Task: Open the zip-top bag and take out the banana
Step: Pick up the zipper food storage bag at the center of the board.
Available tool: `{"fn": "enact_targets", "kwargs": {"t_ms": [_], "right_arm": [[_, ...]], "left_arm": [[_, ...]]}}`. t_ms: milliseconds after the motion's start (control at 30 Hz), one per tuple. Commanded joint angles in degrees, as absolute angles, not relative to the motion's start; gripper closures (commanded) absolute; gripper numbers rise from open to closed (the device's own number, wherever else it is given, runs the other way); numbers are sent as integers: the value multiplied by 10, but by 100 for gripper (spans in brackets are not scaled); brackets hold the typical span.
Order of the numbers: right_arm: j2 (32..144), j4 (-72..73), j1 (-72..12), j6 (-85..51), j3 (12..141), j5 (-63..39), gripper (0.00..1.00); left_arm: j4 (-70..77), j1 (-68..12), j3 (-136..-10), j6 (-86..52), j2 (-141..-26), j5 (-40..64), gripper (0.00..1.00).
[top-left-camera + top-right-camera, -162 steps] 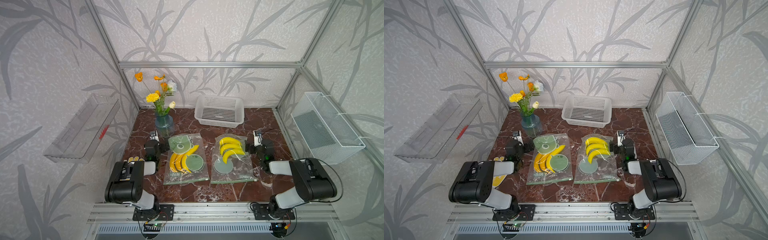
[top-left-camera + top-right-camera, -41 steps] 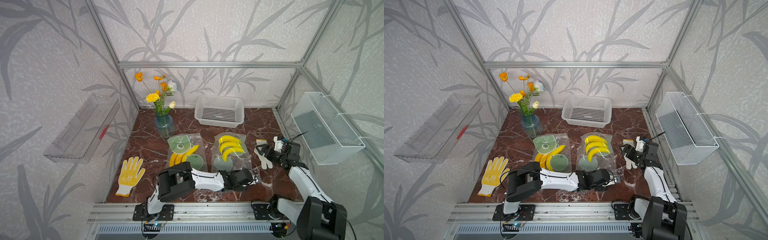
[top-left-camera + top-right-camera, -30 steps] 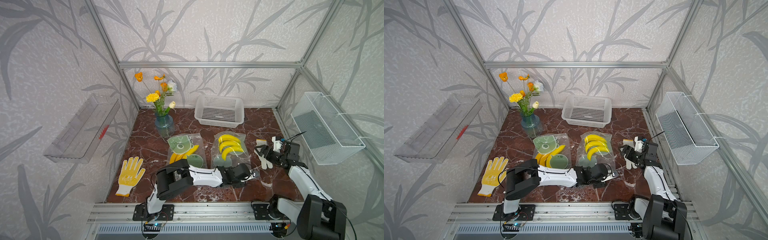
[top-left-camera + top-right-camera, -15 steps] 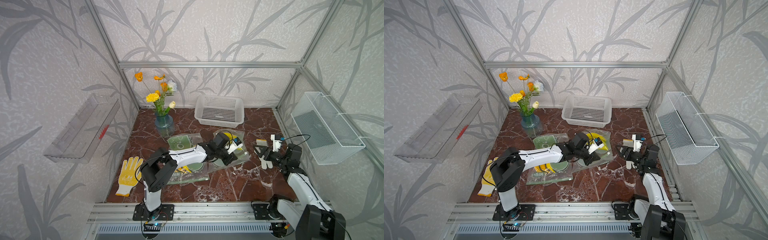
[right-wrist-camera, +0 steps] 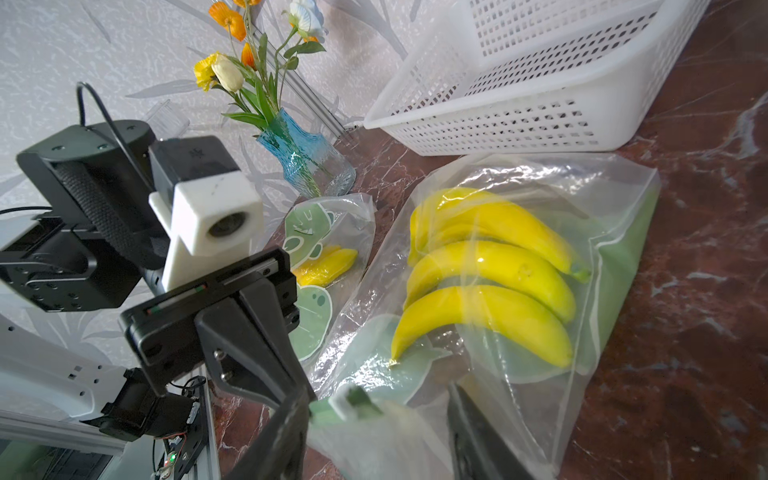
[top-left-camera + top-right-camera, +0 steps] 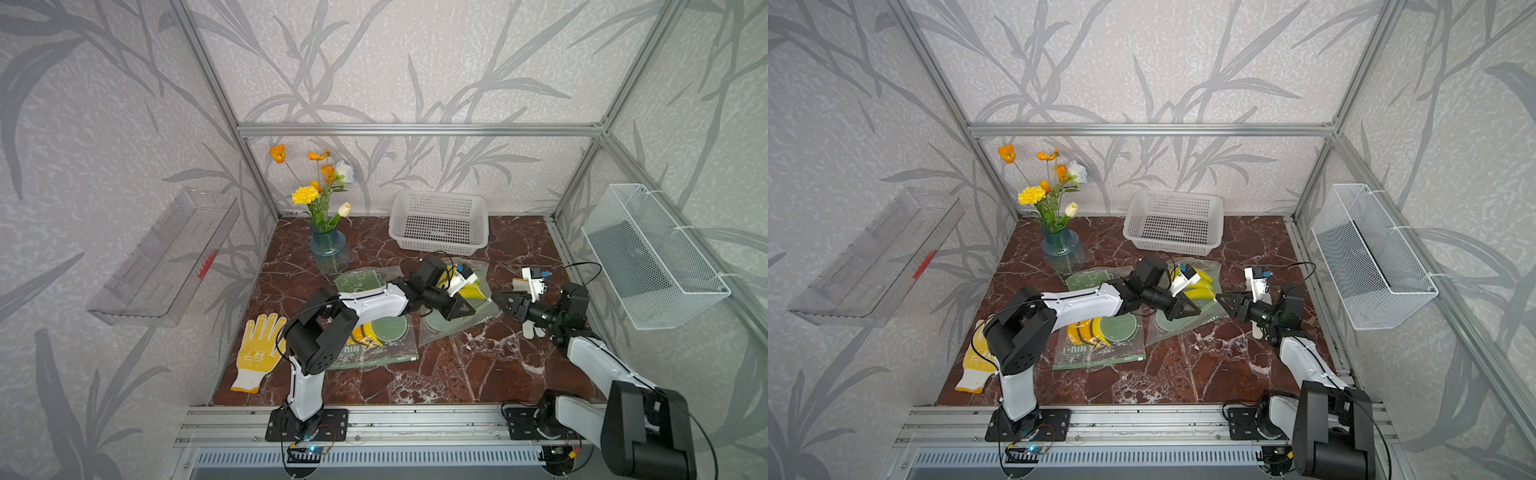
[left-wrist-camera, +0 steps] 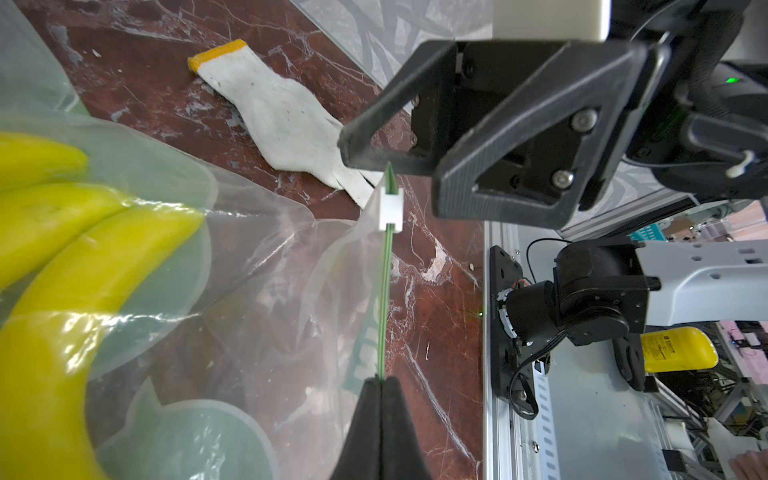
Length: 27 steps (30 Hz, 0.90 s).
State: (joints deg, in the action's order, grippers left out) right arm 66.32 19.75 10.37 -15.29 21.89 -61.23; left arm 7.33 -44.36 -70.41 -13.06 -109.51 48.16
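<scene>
The zip-top bag lies right of centre with yellow bananas inside. My left gripper is shut on the bag's green zip edge and holds that edge off the table. The white slider sits at the end of the zip, close to the corner. My right gripper faces the left one, open, its jaws on either side of the slider corner without gripping it.
A second bag of bananas lies under the left arm. Behind stand a blue vase of flowers and a white basket. A yellow glove lies front left, a white glove under the right wrist. A wire basket hangs on the right wall.
My left gripper has pulled the bag's zip edge up and back from the table's front. The right gripper has risen to the slider corner and its jaws have narrowed.
</scene>
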Motion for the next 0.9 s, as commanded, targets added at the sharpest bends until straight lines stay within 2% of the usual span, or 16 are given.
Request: {"fn": "enact_targets", "kwargs": {"t_ms": [0, 433, 600, 867], "right_arm": [[676, 217, 100, -142, 236, -645, 47], [724, 191, 77, -119, 273, -655, 51], [737, 174, 77, -107, 288, -656, 57], [738, 152, 77, -98, 293, -651, 57]], "left_arm": [[121, -431, -693, -164, -1107, 527, 100], [148, -419, -686, -180, -1111, 555, 100], [152, -418, -685, -185, -1111, 552, 100], [165, -407, -680, -196, -1109, 550, 100]]}}
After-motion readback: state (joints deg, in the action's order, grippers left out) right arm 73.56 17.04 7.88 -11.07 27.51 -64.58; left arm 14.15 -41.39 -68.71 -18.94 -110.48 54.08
